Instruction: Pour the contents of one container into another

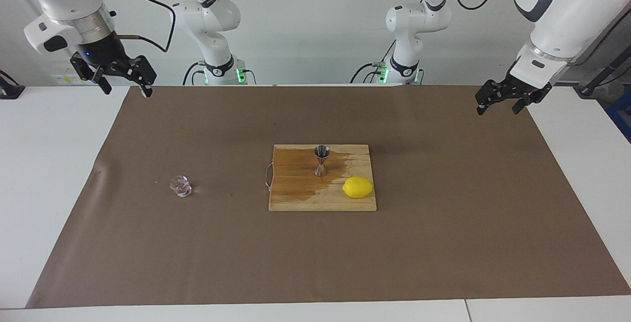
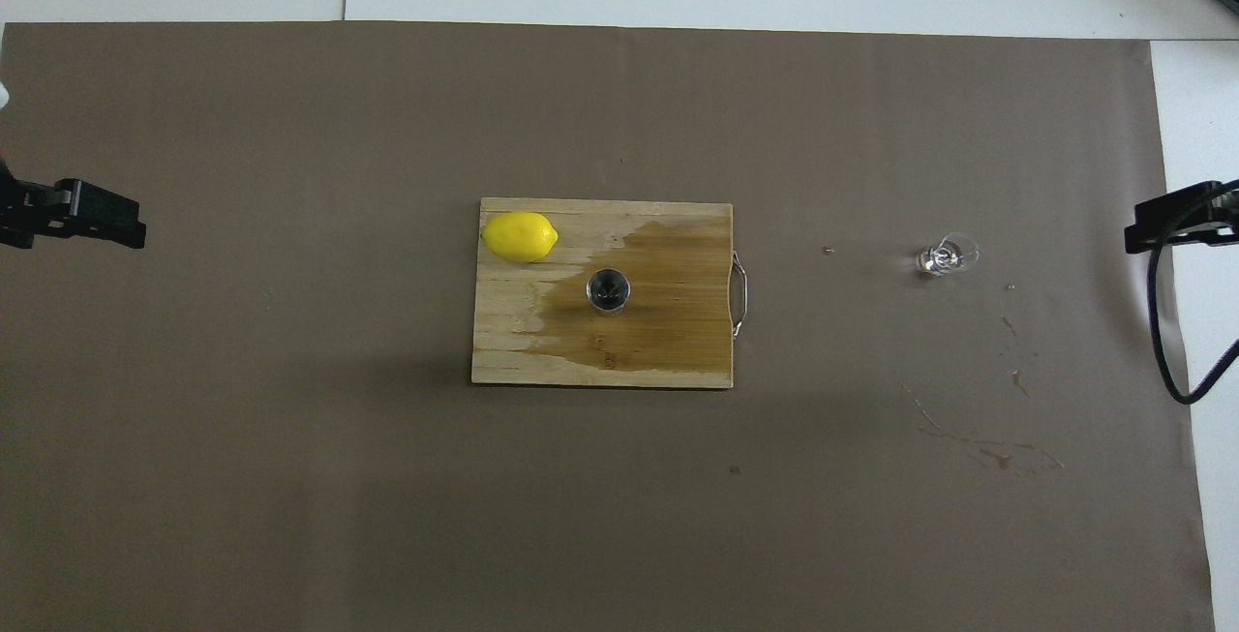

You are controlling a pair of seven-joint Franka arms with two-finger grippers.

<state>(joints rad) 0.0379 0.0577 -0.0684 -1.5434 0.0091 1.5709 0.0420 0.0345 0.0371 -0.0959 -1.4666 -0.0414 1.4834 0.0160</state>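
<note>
A tiny clear glass cup (image 1: 181,186) (image 2: 944,256) stands on the brown paper toward the right arm's end of the table. The steel hourglass jigger (image 1: 321,160) (image 2: 608,289) stands upright on the wooden cutting board (image 1: 296,198) (image 2: 513,351), in a dark wet patch. My right gripper (image 1: 125,88) (image 2: 1176,225) hangs open and empty, high over the paper's edge at its own end, well away from the cup. My left gripper (image 1: 497,109) (image 2: 92,225) waits open and empty over the paper's edge at the left arm's end.
A yellow lemon (image 1: 358,187) (image 2: 520,236) lies on the board's corner farther from the robots, beside the jigger. The board has a wire handle (image 2: 741,293) on its side toward the cup. Dried splash marks (image 2: 997,453) stain the paper near the right arm.
</note>
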